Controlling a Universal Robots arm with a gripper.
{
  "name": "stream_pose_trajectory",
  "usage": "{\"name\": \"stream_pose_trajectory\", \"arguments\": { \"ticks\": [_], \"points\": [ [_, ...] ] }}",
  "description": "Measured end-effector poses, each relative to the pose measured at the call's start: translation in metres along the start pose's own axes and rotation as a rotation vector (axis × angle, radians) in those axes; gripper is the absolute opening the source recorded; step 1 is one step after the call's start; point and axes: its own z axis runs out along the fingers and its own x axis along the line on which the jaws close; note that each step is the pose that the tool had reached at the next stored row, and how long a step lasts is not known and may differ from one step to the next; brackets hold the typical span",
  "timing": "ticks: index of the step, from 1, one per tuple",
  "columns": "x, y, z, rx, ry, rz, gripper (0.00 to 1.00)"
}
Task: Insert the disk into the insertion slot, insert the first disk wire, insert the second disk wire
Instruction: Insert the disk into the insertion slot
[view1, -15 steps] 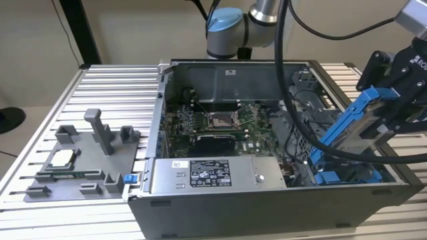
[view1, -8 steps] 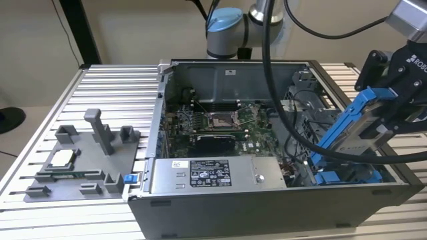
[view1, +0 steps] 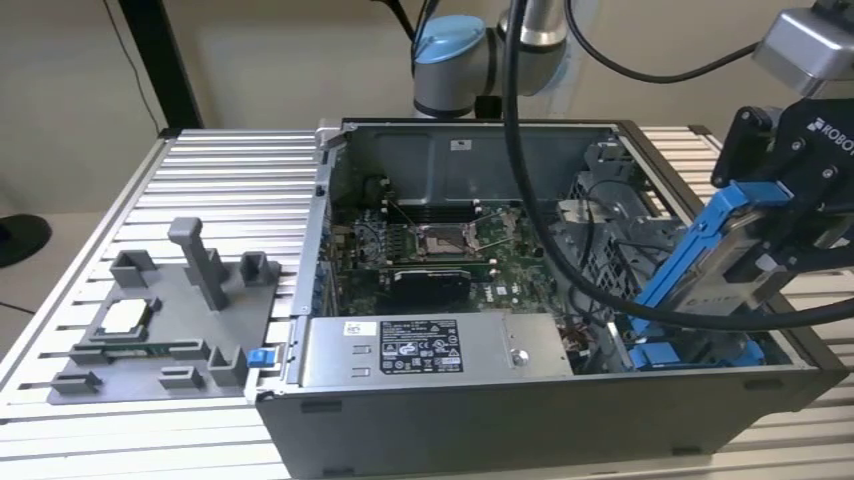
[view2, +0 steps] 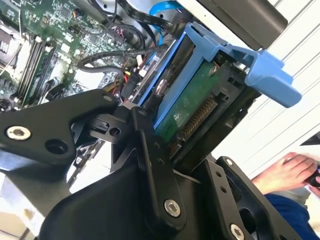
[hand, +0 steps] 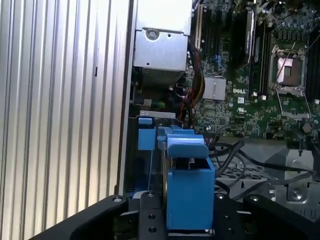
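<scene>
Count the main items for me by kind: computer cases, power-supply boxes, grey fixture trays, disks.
computer case: 1
power-supply box: 1
grey fixture tray: 1
disk, held tilted in the gripper: 1
Total: 4

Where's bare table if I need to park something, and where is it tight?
Bare ribbed table lies beyond the grey fixture, on the exterior view's left of the case. Inside the case it is crowded: black cables run beside the tilted disk at the slot.
</scene>
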Motion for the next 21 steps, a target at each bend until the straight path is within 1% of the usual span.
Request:
{"name": "stream_pose_trajectory", "arguments": {
  "ticks": [1, 4, 6, 8, 14, 19, 21],
  "points": [
    [0.0, 0.0005, 0.0004, 0.0009, 0.0001, 0.006, 0.0],
    [0.0001, 0.0024, 0.0024, 0.0052, 0.0037, 0.023, 0.0],
    [0.0001, 0.0049, 0.004, 0.0071, 0.0062, 0.033, 0.0],
    [0.0002, 0.0079, 0.0056, 0.0089, 0.0066, 0.039, 0.0],
    [-0.001, 0.0085, 0.0098, 0.0151, 0.0072, 0.04, 0.0],
    [-0.0028, 0.0095, 0.0133, 0.0172, 0.0069, 0.046, 0.0],
    [-0.0027, 0.0096, 0.0147, 0.0177, 0.0089, 0.047, 0.0]
  ]
}}
